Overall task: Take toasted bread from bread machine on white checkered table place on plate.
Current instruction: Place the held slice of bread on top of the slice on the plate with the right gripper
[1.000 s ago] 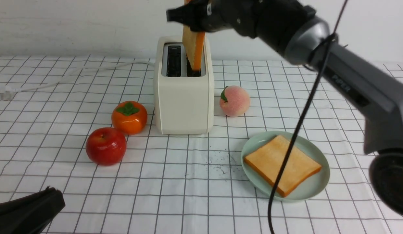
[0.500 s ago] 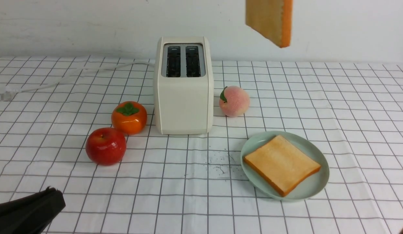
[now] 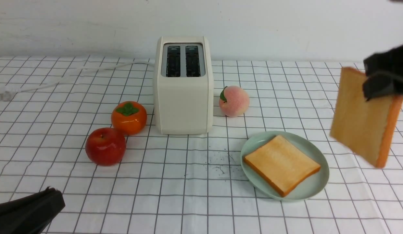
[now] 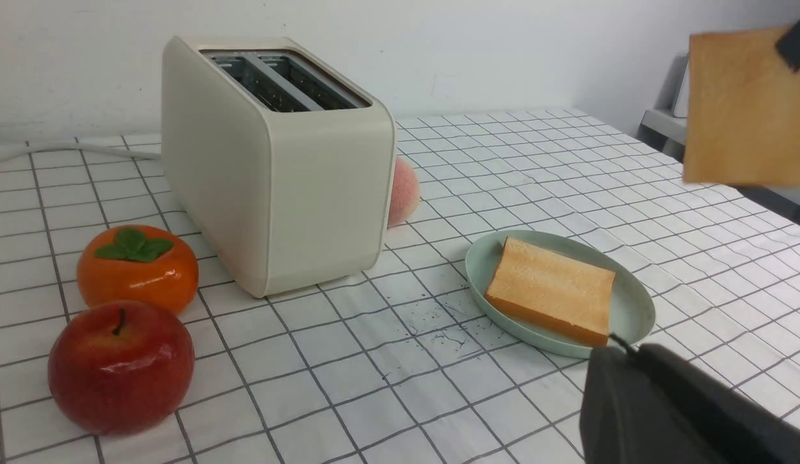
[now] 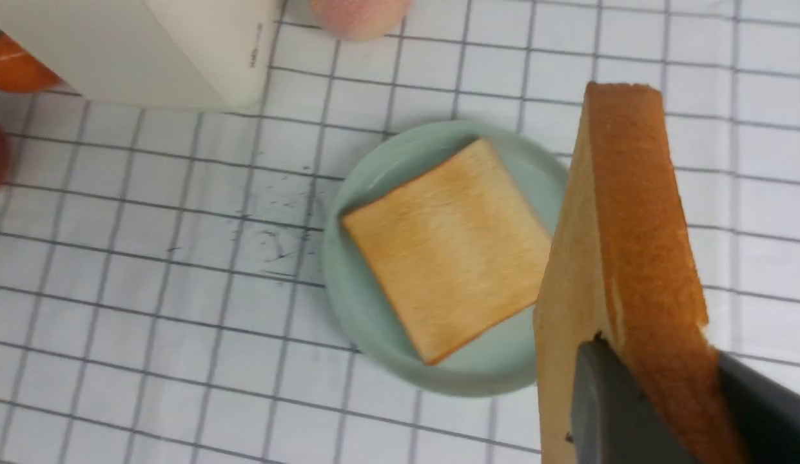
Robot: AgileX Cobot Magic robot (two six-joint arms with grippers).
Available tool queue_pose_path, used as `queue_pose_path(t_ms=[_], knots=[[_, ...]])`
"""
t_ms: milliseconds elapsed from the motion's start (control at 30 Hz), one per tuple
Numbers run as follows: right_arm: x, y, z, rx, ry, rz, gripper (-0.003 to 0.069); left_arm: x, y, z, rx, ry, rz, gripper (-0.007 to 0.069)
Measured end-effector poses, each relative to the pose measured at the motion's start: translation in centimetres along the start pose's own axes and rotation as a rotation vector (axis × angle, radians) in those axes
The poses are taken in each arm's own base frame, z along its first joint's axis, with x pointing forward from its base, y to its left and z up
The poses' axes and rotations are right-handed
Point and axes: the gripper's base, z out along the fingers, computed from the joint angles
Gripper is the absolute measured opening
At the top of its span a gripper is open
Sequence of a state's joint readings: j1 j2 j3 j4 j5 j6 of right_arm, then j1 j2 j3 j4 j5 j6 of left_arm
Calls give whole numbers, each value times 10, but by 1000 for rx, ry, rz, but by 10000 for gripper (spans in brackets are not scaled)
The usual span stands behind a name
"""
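My right claw (image 3: 381, 85) has swung the second slice of toasted bread (image 3: 358, 122) out of the bread machine (image 3: 183, 97), both slots now empty, and down to hang on edge just right of the plate (image 3: 254, 142), gripped at its top corner. The first slice (image 3: 281, 162) already lies flat there, so I judge only the set-down remains. My left claw (image 3: 29, 208) rests closed and empty over the bench's (image 3: 162, 195) near corner.

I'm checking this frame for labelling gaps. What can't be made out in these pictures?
Left tool: front view, mostly cut off by the bottom-left corner.
Right tool, clamping the held toast: right wrist view, cut by the bottom edge; front view, blurred at the right edge.
Peach: left wrist view, mostly behind the bread machine.
Plate middle: every view, covered by the lying toast slice.
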State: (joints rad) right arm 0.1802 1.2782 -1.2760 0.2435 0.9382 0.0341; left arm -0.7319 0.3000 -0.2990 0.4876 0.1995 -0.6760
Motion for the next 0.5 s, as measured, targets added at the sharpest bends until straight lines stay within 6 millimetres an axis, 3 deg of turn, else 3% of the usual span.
queue_pose_path(t_ms=[133,200,333,367,500], knots=[[34,-2,49,-166,-4,55,121,0,0,0,-1,1,0,11],[40,-5,70,-218,5,72,121,1,0,0,-5,6,0,13],[36,-11,101,-367,-20,96,121,1,1,0,-9,12,0,15],[36,-11,100,-376,-27,94,121,1,1,0,-9,12,0,15],[28,-37,120,-470,-85,153,121,1,1,0,-9,12,0,15]])
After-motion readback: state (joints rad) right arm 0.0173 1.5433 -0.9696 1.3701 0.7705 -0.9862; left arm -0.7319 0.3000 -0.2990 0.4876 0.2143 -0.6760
